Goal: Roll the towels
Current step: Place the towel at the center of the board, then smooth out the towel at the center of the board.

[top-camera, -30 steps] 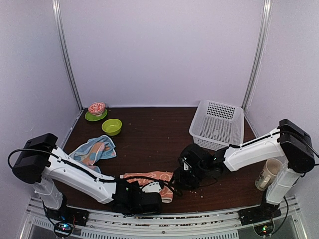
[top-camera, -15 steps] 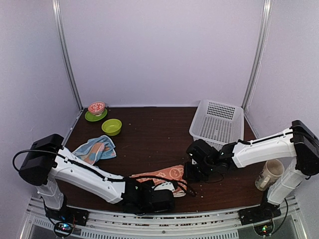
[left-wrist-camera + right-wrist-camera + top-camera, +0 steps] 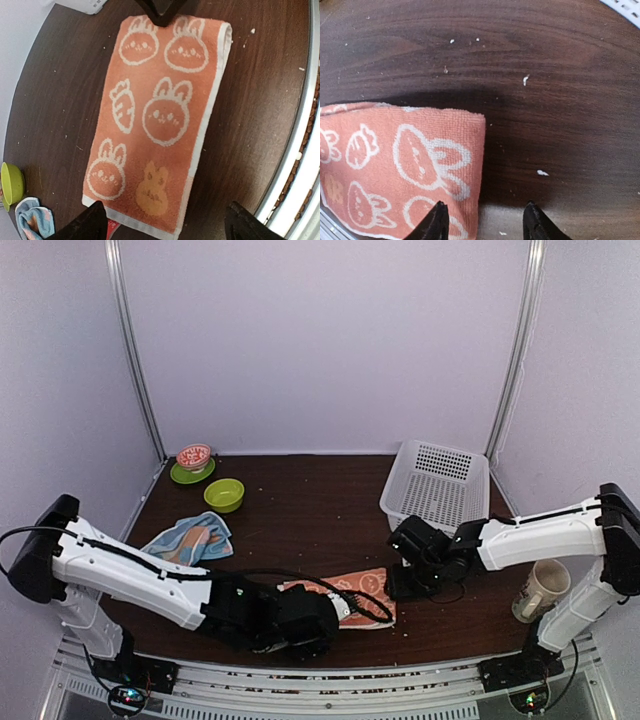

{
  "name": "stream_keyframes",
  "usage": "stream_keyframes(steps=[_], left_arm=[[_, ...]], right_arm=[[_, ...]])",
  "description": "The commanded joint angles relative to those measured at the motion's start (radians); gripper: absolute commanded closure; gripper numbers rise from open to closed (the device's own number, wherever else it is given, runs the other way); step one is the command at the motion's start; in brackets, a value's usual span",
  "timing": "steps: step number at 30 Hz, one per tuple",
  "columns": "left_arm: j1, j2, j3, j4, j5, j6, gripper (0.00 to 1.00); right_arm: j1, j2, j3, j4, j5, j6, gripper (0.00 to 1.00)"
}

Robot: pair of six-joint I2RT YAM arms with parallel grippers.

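The orange towel (image 3: pixel 360 602) with white rabbit print lies flat as a long folded strip near the table's front edge. My left gripper (image 3: pixel 303 618) hangs open over its left end; in the left wrist view the towel (image 3: pixel 160 115) fills the middle and the gripper (image 3: pixel 167 229) straddles its near end without touching. At the towel's right end (image 3: pixel 400 160), my right gripper (image 3: pixel 484 224) is open above the corner, nothing held. The light-blue towel (image 3: pixel 190 538) lies crumpled at the left, far from both grippers.
A white basket (image 3: pixel 437 490) stands at the back right. A green bowl (image 3: pixel 224 494) and a pink bowl on a green plate (image 3: pixel 193 458) sit at the back left. A mug (image 3: pixel 540 590) stands beside the right arm's base. The metal front rail (image 3: pixel 305 150) runs close to the towel.
The orange towel has been drawn to the right and spread out flat. My left gripper has opened and let go of it. My right gripper moved right with the towel's end and has let go of it.
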Motion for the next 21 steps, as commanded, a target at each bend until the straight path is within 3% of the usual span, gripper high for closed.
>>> stream_keyframes(steps=[1, 3, 6, 12, 21], left_arm=[[0.106, -0.107, -0.046, 0.041, 0.148, -0.066, 0.25], [0.177, -0.145, -0.062, 0.081, 0.231, -0.100, 0.40], [0.284, -0.193, -0.114, 0.195, 0.373, -0.157, 0.64], [0.453, -0.114, -0.149, 0.387, 0.604, -0.235, 1.00], [0.515, 0.104, -0.093, 0.410, 0.692, -0.280, 1.00]], right_arm=[[-0.008, -0.129, 0.047, -0.103, 0.096, -0.054, 0.48], [-0.005, -0.188, 0.029, -0.081, 0.072, -0.071, 0.52], [0.012, -0.253, -0.048, 0.081, -0.072, -0.080, 0.62], [0.045, -0.142, -0.082, 0.280, -0.254, -0.025, 0.78], [0.048, -0.047, -0.191, 0.248, -0.267, 0.003, 0.85]])
